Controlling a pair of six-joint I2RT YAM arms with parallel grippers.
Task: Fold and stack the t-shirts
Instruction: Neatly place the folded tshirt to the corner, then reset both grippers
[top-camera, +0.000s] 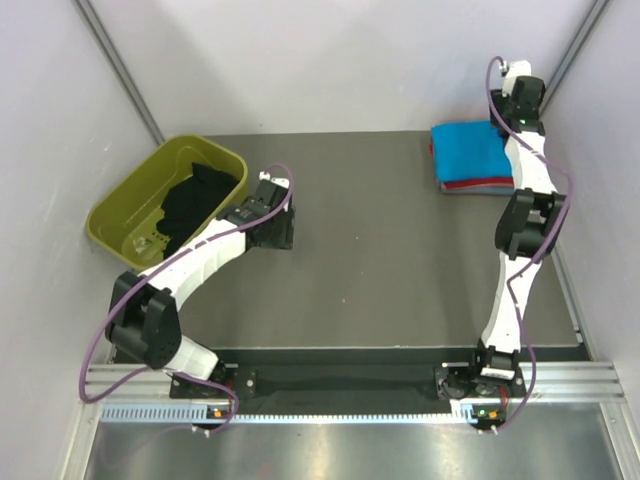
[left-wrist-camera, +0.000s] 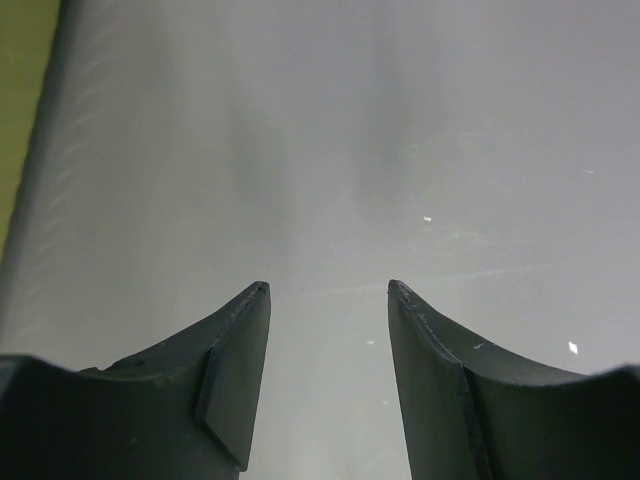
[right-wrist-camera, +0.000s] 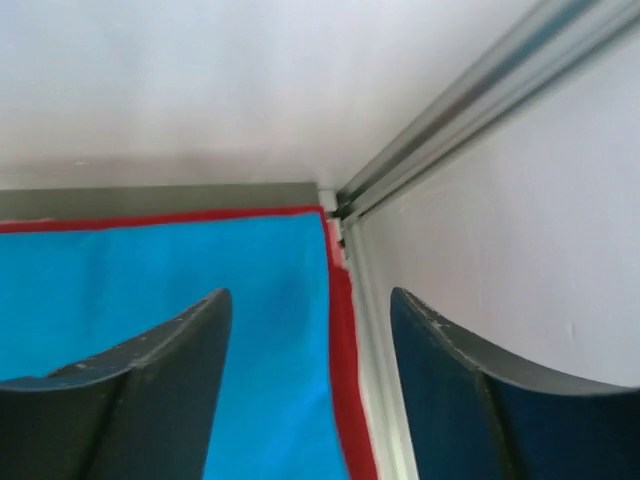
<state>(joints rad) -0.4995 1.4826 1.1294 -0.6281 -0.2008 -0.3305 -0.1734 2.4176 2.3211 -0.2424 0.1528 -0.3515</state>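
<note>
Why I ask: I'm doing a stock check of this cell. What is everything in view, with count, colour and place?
folded cloth t-shirt: one, turquoise-blue, top of the stack in the far right corner
folded red t-shirt: one, red, directly under the turquoise one, only its edge showing
crumpled black cloth shirt: one, black, lying inside the tub
plastic tub: one, olive-green, far left of the table
table mat: one, dark grey, covering the work surface
left pincer: one, black, open and holding nothing, beside the tub
right pincer: one, black, open and holding nothing, over the right edge of the stack
</note>
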